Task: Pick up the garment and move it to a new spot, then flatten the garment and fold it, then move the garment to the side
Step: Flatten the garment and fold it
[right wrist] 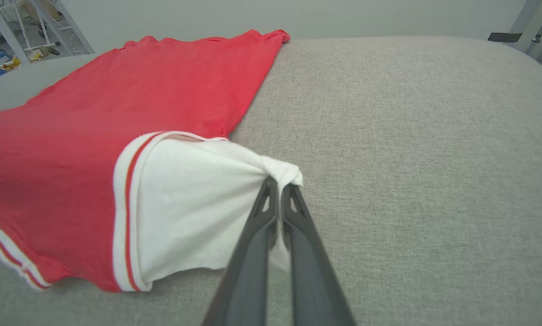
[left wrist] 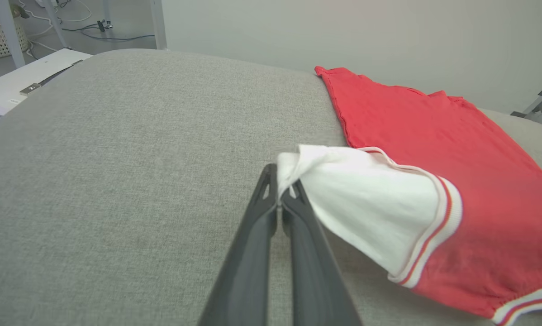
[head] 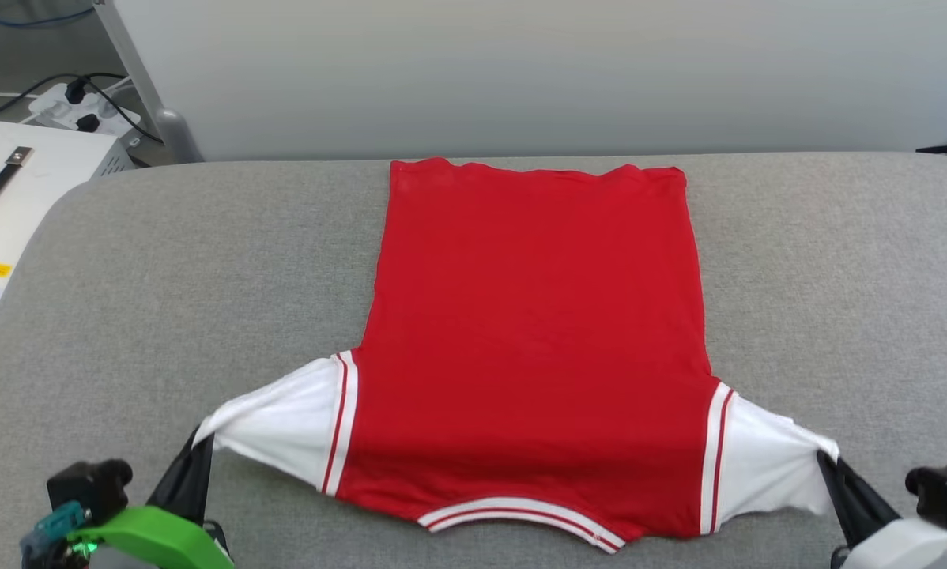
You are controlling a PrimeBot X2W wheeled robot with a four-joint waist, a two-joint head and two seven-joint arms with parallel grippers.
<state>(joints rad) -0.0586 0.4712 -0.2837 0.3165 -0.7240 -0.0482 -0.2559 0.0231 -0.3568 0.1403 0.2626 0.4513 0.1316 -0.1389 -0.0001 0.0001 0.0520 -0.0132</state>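
**Desk:** Where's the garment sitting?

**Me:** The garment (head: 533,340) lies spread on the grey cushion (head: 165,276), dead centre, plain red face up. The hem (head: 537,170) is out at twelve o'clock and the collar band (head: 513,514) is nearest me at six.

**Desk:** And your pincers?

**Me:** Both are nipped tight on cloth. The left gripper (left wrist: 278,190) has the tip of the left-hand sleeve (head: 284,427) at about eight o'clock. The right gripper (right wrist: 279,192) has the right-hand sleeve (head: 766,458) at four. Each white sleeve is drawn out to a point at the fingers, and its end is held well up off the cushion there.

**Desk:** How will it handle?

**Me:** Light and floppy, I'd say: a thin knit with no stiffness of its own. It's stretchy too, going by how the sleeves cone toward my fingers, so a hard pull would distort it rather than smooth it. I expect the woven cushion to drag on it, which should pin the body while I tension the sides.

**Desk:** Happy with those holds?

**Me:** For flattening, yes, the cuffs give an even sideways pull. For folding, I'd rather take the striped shoulder seams or the hem corners at eleven and one. I'd pinch through both layers there so the lower one follows. My one worry is a small bite of cuff slipping free.
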